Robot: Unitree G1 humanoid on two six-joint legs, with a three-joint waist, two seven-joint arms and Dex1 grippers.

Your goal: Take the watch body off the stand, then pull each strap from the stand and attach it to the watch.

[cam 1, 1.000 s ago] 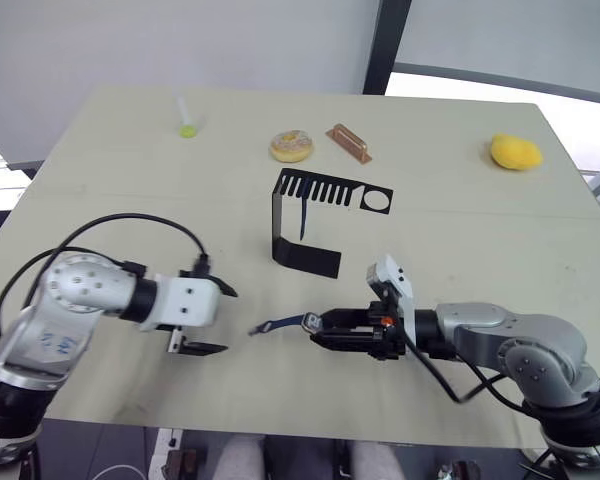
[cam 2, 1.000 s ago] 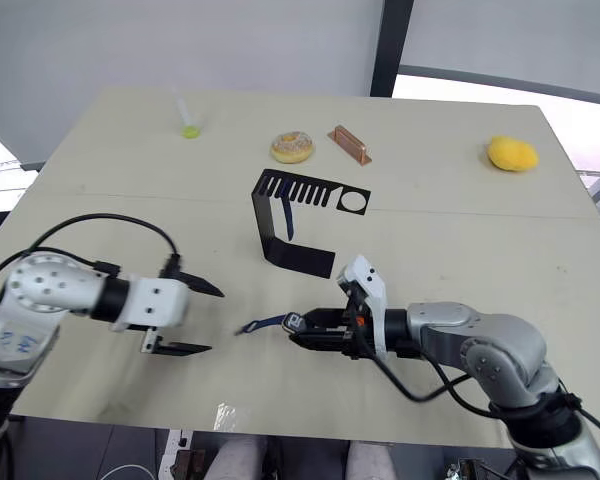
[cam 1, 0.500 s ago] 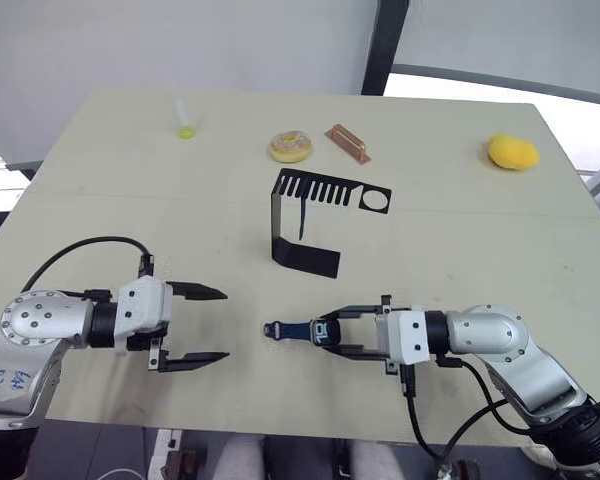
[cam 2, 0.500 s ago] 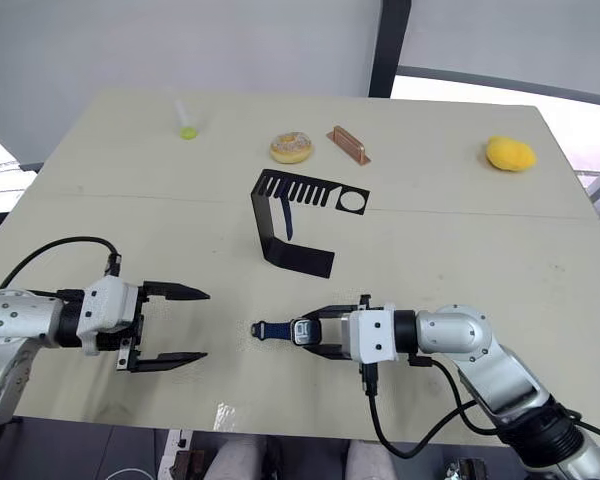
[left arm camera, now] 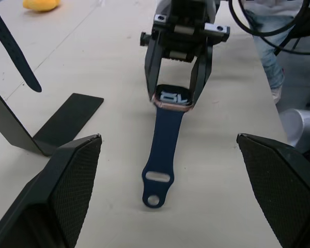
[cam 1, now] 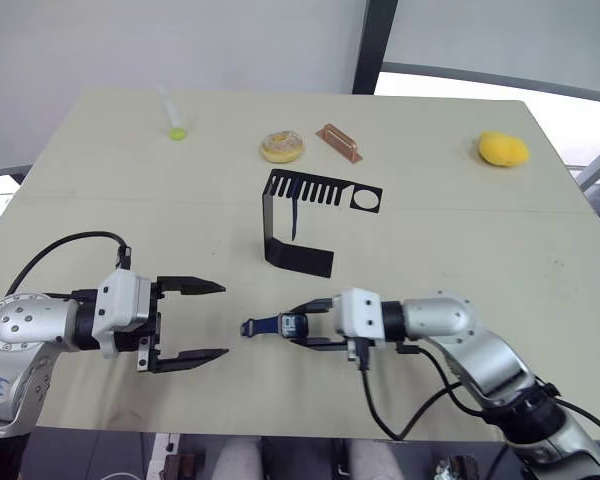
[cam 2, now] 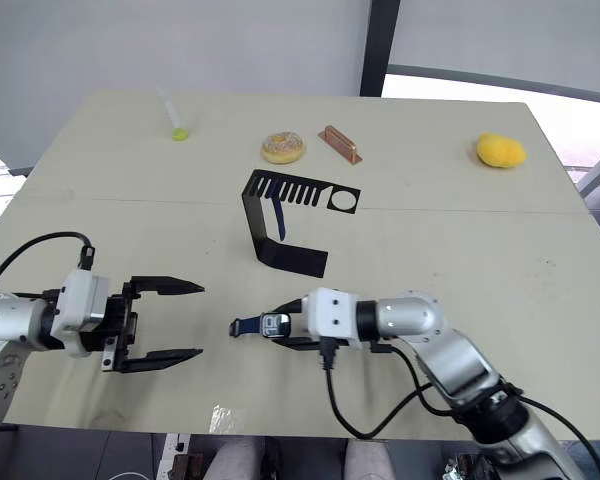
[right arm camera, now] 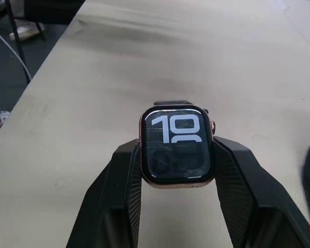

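Right gripper (cam 1: 302, 325) pinches the watch body (right arm camera: 177, 146) by its two side edges, screen with white digits facing up, low over the table (cam 1: 460, 250) in front of the stand (cam 1: 305, 220). One navy strap (left arm camera: 163, 152) is attached to the case and runs out flat toward the left gripper (cam 1: 202, 321), whose fingers (left arm camera: 57, 201) are spread wide apart and empty, just short of the strap's free end. Behind, the second strap (cam 1: 294, 215) hangs from the stand's slotted top plate; a doughnut (cam 1: 281, 147), a copper bar (cam 1: 338, 141) and a yellow lemon-like object (cam 1: 503, 149) lie near the far edge.
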